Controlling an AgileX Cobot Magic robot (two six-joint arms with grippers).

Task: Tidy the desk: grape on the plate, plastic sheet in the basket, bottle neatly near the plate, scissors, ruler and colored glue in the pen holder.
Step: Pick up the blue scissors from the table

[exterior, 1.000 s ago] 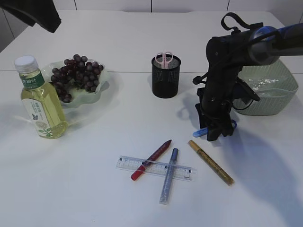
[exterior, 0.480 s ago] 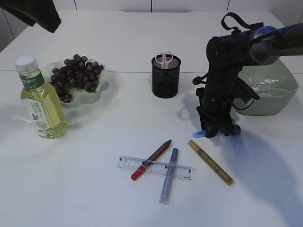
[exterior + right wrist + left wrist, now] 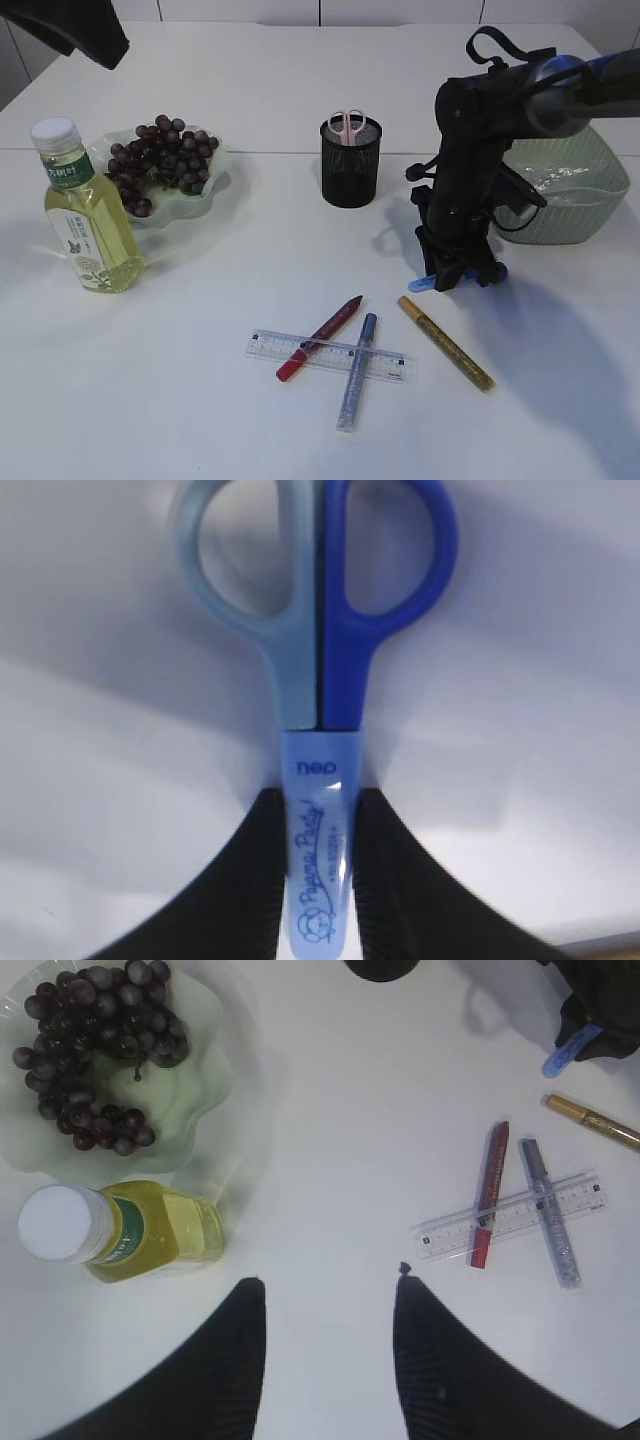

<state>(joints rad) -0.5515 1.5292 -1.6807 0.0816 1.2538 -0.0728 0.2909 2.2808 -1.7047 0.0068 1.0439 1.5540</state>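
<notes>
My right gripper (image 3: 455,277) (image 3: 318,805) is shut on the blue scissors (image 3: 318,710), clamping their light-blue blade cover, low over the table; their tip (image 3: 421,285) sticks out. Pink scissors (image 3: 347,124) stand in the black mesh pen holder (image 3: 351,165). A clear ruler (image 3: 325,355) lies at the front on top of a red glue pen (image 3: 320,323) and a silver glue pen (image 3: 357,371); a gold glue pen (image 3: 445,343) lies to their right. Grapes (image 3: 160,160) rest on the green plate (image 3: 222,165). The yellow bottle (image 3: 85,210) stands beside it. My left gripper (image 3: 328,1285) is open and empty, high above the table.
A green basket (image 3: 575,190) at the right holds a clear plastic sheet (image 3: 560,180), partly hidden by my right arm. The left arm's dark housing (image 3: 70,30) hangs at the top left.
My right gripper has closed on the blue scissors. The left arm has not moved.
</notes>
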